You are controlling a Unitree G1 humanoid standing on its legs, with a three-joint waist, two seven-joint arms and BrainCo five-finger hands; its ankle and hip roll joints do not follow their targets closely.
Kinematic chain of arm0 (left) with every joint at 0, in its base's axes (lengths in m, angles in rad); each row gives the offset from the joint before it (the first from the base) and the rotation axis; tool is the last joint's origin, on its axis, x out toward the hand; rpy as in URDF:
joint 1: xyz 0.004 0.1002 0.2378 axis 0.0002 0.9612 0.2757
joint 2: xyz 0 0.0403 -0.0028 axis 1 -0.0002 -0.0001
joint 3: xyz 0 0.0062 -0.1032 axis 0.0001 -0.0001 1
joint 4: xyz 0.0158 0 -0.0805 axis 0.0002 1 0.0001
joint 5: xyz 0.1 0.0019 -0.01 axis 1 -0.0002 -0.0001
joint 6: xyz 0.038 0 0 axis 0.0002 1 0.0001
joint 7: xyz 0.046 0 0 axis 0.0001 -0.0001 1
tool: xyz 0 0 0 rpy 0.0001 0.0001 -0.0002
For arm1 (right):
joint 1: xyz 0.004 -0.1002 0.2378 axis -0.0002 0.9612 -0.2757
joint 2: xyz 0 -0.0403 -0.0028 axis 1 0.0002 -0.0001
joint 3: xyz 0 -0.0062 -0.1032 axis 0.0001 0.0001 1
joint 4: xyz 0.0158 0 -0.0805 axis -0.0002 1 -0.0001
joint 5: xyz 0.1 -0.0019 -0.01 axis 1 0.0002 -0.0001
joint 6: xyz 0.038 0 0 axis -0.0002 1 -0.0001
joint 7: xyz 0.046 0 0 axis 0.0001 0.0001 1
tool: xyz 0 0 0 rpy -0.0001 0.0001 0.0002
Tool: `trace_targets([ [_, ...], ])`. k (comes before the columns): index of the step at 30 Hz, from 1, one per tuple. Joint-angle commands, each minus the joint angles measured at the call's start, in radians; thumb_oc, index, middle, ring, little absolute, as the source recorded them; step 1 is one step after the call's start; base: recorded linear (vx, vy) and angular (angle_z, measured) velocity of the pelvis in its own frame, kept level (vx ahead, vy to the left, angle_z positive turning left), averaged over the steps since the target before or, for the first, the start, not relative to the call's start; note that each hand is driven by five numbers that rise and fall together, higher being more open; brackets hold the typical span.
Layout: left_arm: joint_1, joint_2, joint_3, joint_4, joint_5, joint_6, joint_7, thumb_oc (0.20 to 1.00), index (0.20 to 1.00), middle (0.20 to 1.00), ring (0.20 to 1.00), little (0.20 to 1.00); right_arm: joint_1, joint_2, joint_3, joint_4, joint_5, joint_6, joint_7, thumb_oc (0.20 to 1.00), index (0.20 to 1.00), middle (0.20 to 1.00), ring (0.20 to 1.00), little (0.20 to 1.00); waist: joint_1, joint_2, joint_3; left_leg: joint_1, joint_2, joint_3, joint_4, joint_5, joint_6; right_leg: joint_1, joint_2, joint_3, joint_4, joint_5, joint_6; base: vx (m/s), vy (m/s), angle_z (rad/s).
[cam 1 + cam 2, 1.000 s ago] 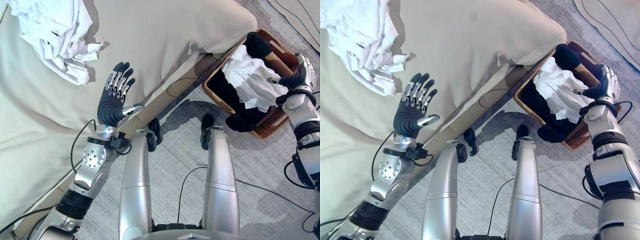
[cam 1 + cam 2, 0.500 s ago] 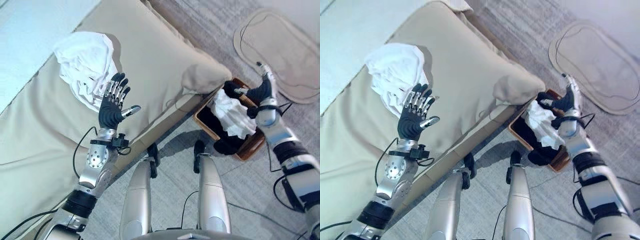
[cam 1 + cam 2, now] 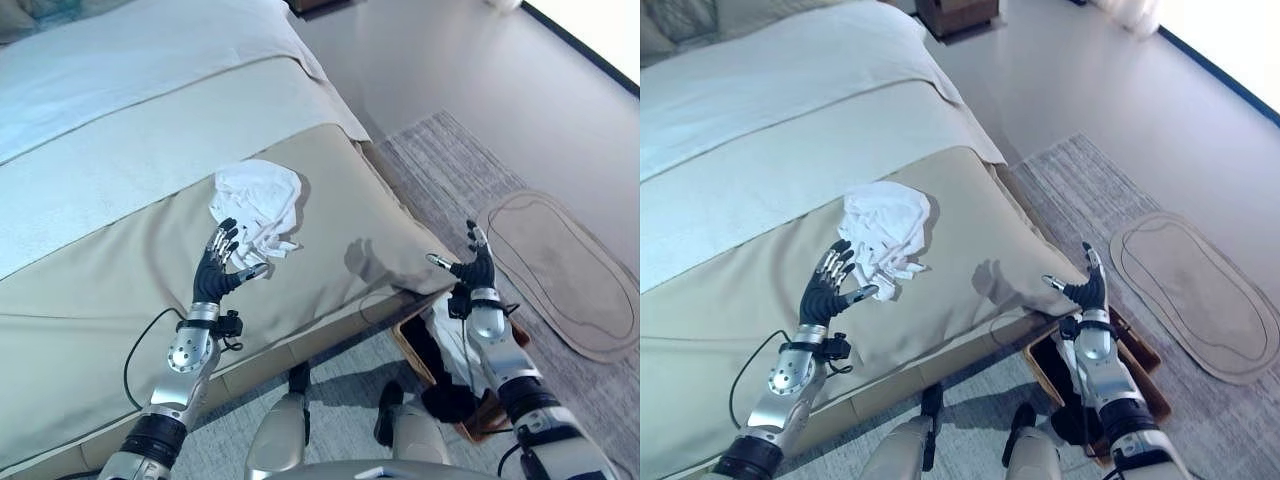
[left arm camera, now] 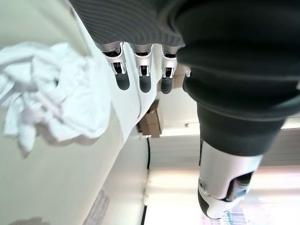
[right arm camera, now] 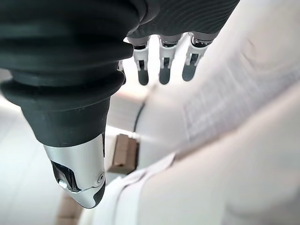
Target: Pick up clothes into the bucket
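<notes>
**White garment waited on the bed, both hands empty**

A bed [image 3: 120, 260] with a beige cover filled the left and centre of the left eye view, its corner edge running down toward lower centre. A pale floor and an oval mat [image 3: 560, 265] took the right side. A woven basket [image 3: 410, 345], the task's bucket, sat at lower right, tucked below the bed corner with dark and white cloth [image 3: 445, 335] in it. A crumpled white garment [image 3: 258, 205] lay in a heap at centre left.

The left hand [image 3: 215, 275] hung just below the garment, fingers spread and holding nothing. The right hand [image 3: 472, 270] stood above the basket, fingers straight, likewise empty.

The garment looked light, soft and limp; a grasp into its bunched middle seemed best, since loose ends might trail. Open cover lay around it, with the bed edge between it and the basket.
</notes>
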Motion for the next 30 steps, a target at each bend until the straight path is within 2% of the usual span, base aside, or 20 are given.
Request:
trace_targets([
  [1,0.006,0.019,0.073,-0.035,0.056,-0.027,0.02,1.0,1.0,1.0,1.0,1.0,-0.002,0.01,0.021,-0.026,0.119,-0.082,0.073,1.0,1.0,1.0,1.0,1.0,0.027,-0.055,-0.053,0.023,-0.036,0.034,0.034,-0.061,0.026,0.034,-0.045,0.021,-0.144,0.189,0.055,0.11,0.086,0.04],
  [4,0.048,0.002,0.103,-0.038,0.05,-0.019,0.007,1.0,1.0,1.0,1.0,1.0,0.053,0.059,0.047,-0.038,0.208,-0.075,0.139,1.0,1.0,1.0,1.0,1.0,0.053,-0.075,-0.087,0.053,-0.045,0.045,0.059,-0.093,0.034,0.087,-0.053,0.02,-0.158,0.189,0.059,0.11,0.079,0.0],
  [10,0.095,-0.011,0.111,-0.042,0.061,-0.01,-0.012,1.0,1.0,1.0,1.0,1.0,0.091,0.055,0.024,-0.042,0.191,-0.057,0.148,1.0,1.0,1.0,1.0,1.0,0.054,-0.089,-0.12,0.087,-0.067,0.049,0.057,-0.115,0.048,0.105,-0.079,0.021,-0.16,0.216,0.078,0.08,0.135,0.06],
  [15,0.094,0.001,0.117,-0.05,0.084,0.002,-0.017,1.0,1.0,1.0,1.0,1.0,0.106,0.044,-0.02,-0.039,0.181,-0.053,0.139,1.0,1.0,1.0,1.0,1.0,0.043,-0.088,-0.12,0.105,-0.105,0.044,0.054,-0.121,0.085,0.069,-0.123,0.069,-0.018,0.237,0.088,0.06,0.212,0.01],
  [16,0.094,0.01,0.119,-0.059,0.107,0.003,-0.017,1.0,1.0,1.0,1.0,1.0,0.117,0.037,-0.032,-0.035,0.172,-0.055,0.14,1.0,1.0,1.0,1.0,1.0,0.031,-0.081,-0.113,0.133,-0.127,0.034,0.052,-0.126,0.111,0.033,-0.144,0.109,0.103,0.278,0.078,0.06,0.187,0.1],
  [17,0.094,0.01,0.119,-0.059,0.107,0.004,-0.017,1.0,1.0,1.0,1.0,1.0,0.117,0.037,-0.032,-0.035,0.172,-0.055,0.14,1.0,1.0,1.0,1.0,1.0,0.032,-0.082,-0.113,0.133,-0.128,0.035,0.052,-0.126,0.111,0.032,-0.145,0.11,0.105,0.277,0.078,0.09,0.303,0.3],
  [18,0.085,0.021,0.116,-0.065,0.133,0.008,-0.01,1.0,1.0,1.0,1.0,1.0,0.13,0.035,-0.037,-0.053,0.174,-0.057,0.142,1.0,1.0,1.0,1.0,1.0,0.011,-0.077,-0.093,0.155,-0.133,0.012,0.05,-0.124,0.134,-0.024,-0.123,0.188,0.231,0.301,0.058,0.03,0.164,0.37],
  [20,0.075,0.029,0.111,-0.066,0.151,0.013,-0.008,1.0,1.0,1.0,1.0,1.0,0.141,0.04,-0.044,-0.056,0.206,-0.064,0.154,1.0,1.0,1.0,1.0,1.0,-0.01,-0.07,-0.083,0.169,-0.127,-0.009,0.049,-0.124,0.145,-0.074,-0.064,0.247,0.292,0.277,0.041,0.03,0.122,0.58],
  [21,0.075,0.029,0.111,-0.066,0.151,0.013,-0.008,1.0,1.0,1.0,1.0,1.0,0.141,0.039,-0.044,-0.056,0.207,-0.065,0.155,1.0,1.0,1.0,1.0,1.0,-0.008,-0.07,-0.083,0.169,-0.127,-0.007,0.049,-0.125,0.144,-0.076,-0.063,0.25,0.297,0.274,0.041,0.08,0.012,0.22],
  [22,0.062,0.032,0.11,-0.05,0.157,0.018,-0.005,1.0,1.0,1.0,1.0,1.0,0.159,0.041,-0.051,-0.069,0.226,-0.066,0.167,1.0,1.0,1.0,1.0,1.0,-0.026,-0.072,-0.085,0.191,-0.118,-0.02,0.024,-0.122,0.145,-0.116,-0.011,0.269,0.263,0.229,0.03,0.1,-0.015,-0.12],
  [24,0.045,0.037,0.106,-0.04,0.159,0.022,-0.004,1.0,1.0,1.0,1.0,1.0,0.181,0.035,-0.06,-0.091,0.239,-0.071,0.18,1.0,1.0,1.0,1.0,1.0,-0.056,-0.076,-0.081,0.205,-0.115,-0.042,-0.002,-0.118,0.14,-0.148,0.053,0.3,0.169,0.194,0.027,0.11,-0.035,0.02],
  [25,0.045,0.037,0.106,-0.04,0.159,0.022,-0.004,1.0,1.0,1.0,1.0,1.0,0.182,0.035,-0.06,-0.092,0.239,-0.071,0.18,1.0,1.0,1.0,1.0,1.0,-0.056,-0.076,-0.081,0.205,-0.114,-0.043,-0.003,-0.118,0.14,-0.147,0.053,0.299,0.168,0.194,0.027,0.12,-0.06,0.23],
  [26,0.025,0.045,0.097,-0.035,0.18,0.027,0.002,1.0,1.0,1.0,1.0,1.0,0.203,0.03,-0.072,-0.1,0.251,-0.073,0.186,1.0,1.0,1.0,1.0,1.0,-0.082,-0.088,-0.071,0.206,-0.124,-0.059,-0.007,-0.123,0.135,-0.165,0.088,0.338,0.07,0.205,0.039,0.11,-0.055,0.23],
  [27,0.012,0.049,0.09,-0.027,0.197,0.03,0.007,1.0,1.0,1.0,1.0,1.0,0.223,0.029,-0.075,-0.107,0.245,-0.072,0.188,1.0,1.0,1.0,1.0,1.0,-0.095,-0.096,-0.067,0.208,-0.129,-0.067,-0.008,-0.127,0.132,-0.174,0.102,0.352,0.034,0.216,0.044,0.14,-0.076,0.27],
  [30,-0.032,0.046,0.057,0.006,0.258,0.038,0.031,1.0,1.0,1.0,1.0,1.0,0.255,0.033,-0.089,-0.097,0.253,-0.075,0.19,1.0,1.0,1.0,1.0,1.0,-0.117,-0.112,-0.068,0.198,-0.137,-0.077,-0.004,-0.134,0.122,-0.128,0.108,0.372,-0.057,0.222,0.048,0.1,-0.077,0.53],
])
